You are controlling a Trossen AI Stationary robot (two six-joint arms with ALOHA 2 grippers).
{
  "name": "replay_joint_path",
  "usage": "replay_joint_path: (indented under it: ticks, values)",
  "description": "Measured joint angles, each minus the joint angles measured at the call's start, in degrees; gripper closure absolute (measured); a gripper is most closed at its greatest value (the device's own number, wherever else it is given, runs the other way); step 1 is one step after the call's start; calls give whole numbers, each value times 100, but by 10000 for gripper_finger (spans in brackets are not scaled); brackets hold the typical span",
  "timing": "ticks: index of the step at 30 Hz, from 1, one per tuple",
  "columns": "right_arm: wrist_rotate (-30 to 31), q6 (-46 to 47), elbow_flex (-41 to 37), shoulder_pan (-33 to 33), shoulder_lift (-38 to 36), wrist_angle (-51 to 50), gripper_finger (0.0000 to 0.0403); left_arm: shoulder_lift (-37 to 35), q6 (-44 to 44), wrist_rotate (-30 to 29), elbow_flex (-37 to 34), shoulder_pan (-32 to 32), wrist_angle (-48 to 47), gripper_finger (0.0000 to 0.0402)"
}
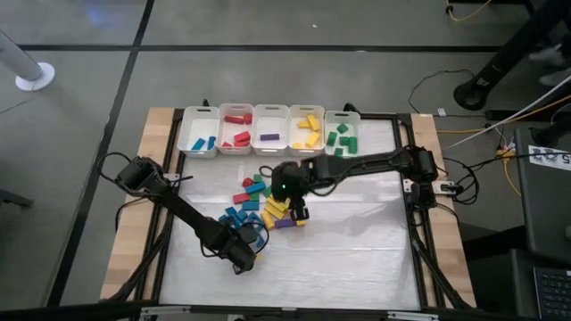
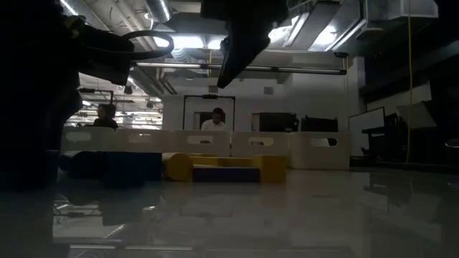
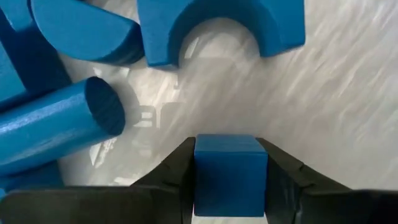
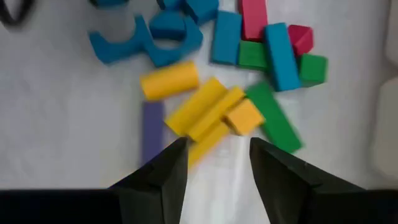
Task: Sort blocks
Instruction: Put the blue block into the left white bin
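A pile of coloured blocks (image 1: 259,201) lies on the white mat in the middle of the table. My left gripper (image 1: 248,252) points down at the pile's near side, shut on a blue cube (image 3: 230,177); a blue cylinder (image 3: 56,130) and a blue arch (image 3: 217,25) lie just beyond it. My right gripper (image 1: 301,212) hangs open over the pile's right end. Its fingers (image 4: 168,171) stand apart with nothing between them, above yellow bars (image 4: 205,112), a purple bar (image 4: 151,130) and a green bar (image 4: 277,121). My left gripper pinches the blue cube between its two fingers, one on each of two opposite side faces (image 3: 199,180). The fingers come from above, pointing steeply down. Whether the cube rests on the mat or is lifted, I cannot tell.
Five white bins stand in a row along the far edge, holding blue (image 1: 198,134), red (image 1: 235,132), purple (image 1: 270,132), yellow (image 1: 307,130) and green (image 1: 342,134) blocks. Bare mat (image 1: 357,241) lies to the right and near side of the pile. People sit far behind the table.
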Motion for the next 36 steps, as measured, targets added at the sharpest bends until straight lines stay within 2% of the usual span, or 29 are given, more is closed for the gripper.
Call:
replay_joint_path:
  ticks: [4,8,11,14,18,21,25,28,31,36]
  values:
    - [1,1133,2,232,0,125,229,-130,92,173,2,76,-273,286]
    - [144,1871,2,440,0,176,229,-556,480,132,2,149,-351,286]
    - [386,2157,4,589,46,267,229,-968,802,-23,2,224,-769,286]
    - [685,2411,4,716,204,402,229,-1471,855,-427,4,301,-1556,286]
    - [929,2693,4,844,533,650,229,-2179,806,-1228,11,501,-3006,286]
    - [954,2869,4,882,788,1075,229,-2704,525,-2166,11,780,-4020,286]
    - [953,3116,4,888,1039,1719,229,-3290,210,-3496,11,1372,-4868,286]
    - [953,3348,4,870,1162,1973,229,-3682,148,-4411,9,2003,-5003,284]
    - [955,3527,4,870,1226,1987,229,-3952,375,-5066,9,2736,-4915,282]
    - [951,3571,2,872,1226,1995,229,-4179,1065,-5344,9,4091,-4445,280]
